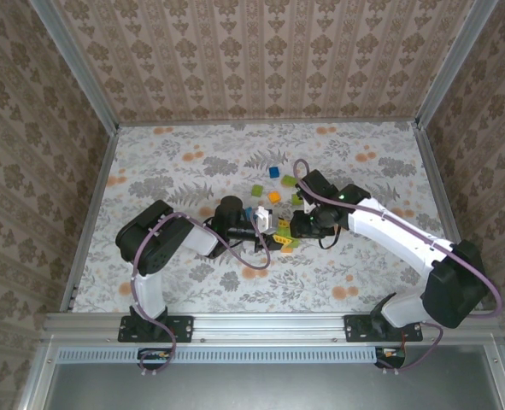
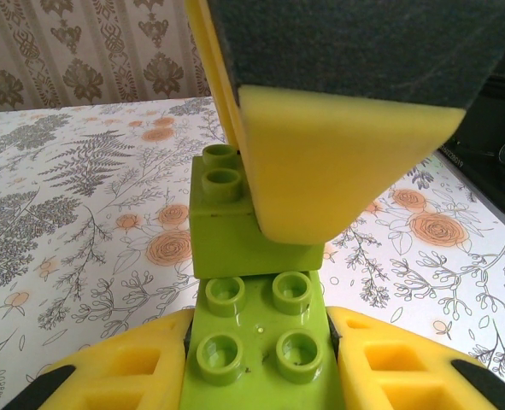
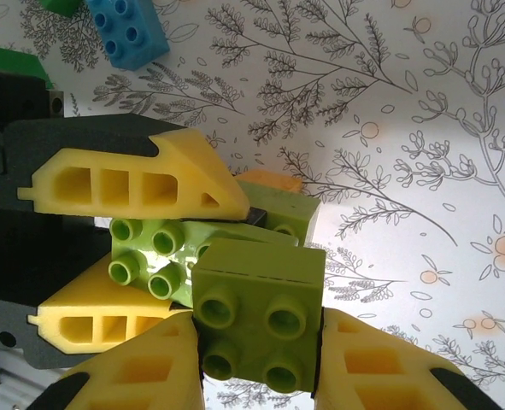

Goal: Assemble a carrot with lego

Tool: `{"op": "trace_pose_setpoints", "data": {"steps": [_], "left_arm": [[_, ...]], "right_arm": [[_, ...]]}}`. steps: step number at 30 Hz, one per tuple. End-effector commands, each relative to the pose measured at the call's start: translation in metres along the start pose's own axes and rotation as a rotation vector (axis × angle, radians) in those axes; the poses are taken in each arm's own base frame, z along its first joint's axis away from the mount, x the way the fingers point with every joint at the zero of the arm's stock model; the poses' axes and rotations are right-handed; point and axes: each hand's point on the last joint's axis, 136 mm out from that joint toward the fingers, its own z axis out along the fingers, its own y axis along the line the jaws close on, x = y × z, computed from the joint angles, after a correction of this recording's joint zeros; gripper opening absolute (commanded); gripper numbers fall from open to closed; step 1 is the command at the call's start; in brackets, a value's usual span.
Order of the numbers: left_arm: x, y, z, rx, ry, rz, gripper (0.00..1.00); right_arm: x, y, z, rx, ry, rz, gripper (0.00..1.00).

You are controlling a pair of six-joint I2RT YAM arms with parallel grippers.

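nothing can be read: no lettering is legible on the studs of the lime-green bricks (image 2: 256,342), nor on the flowered table (image 2: 81,213) beneath them.

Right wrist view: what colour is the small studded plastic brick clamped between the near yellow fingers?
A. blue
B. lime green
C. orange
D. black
B: the lime-green studded plastic brick sits squeezed between the right gripper's yellow fingers; the blue studded plastic brick lies loose on the floral table.
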Motion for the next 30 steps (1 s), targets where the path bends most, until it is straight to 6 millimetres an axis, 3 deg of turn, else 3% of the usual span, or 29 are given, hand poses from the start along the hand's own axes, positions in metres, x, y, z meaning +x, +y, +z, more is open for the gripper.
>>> {"op": "trace_pose_setpoints", "data": {"steps": [1, 14, 30], "left_arm": [[0.109, -0.027, -0.018, -0.022, 0.300, -0.267, 0.12], [0.113, -0.025, -0.017, -0.028, 0.306, -0.272, 0.13], [0.111, -0.020, -0.020, -0.030, 0.281, -0.279, 0.12]], "right_arm": [[0.092, -0.070, 0.027, 0.287, 0.412, 0.076, 0.21], [0.096, -0.078, 0.012, 0.336, 0.366, 0.168, 0.21], [0.087, -0.075, 0.017, 0.359, 0.367, 0.143, 0.25]]}}
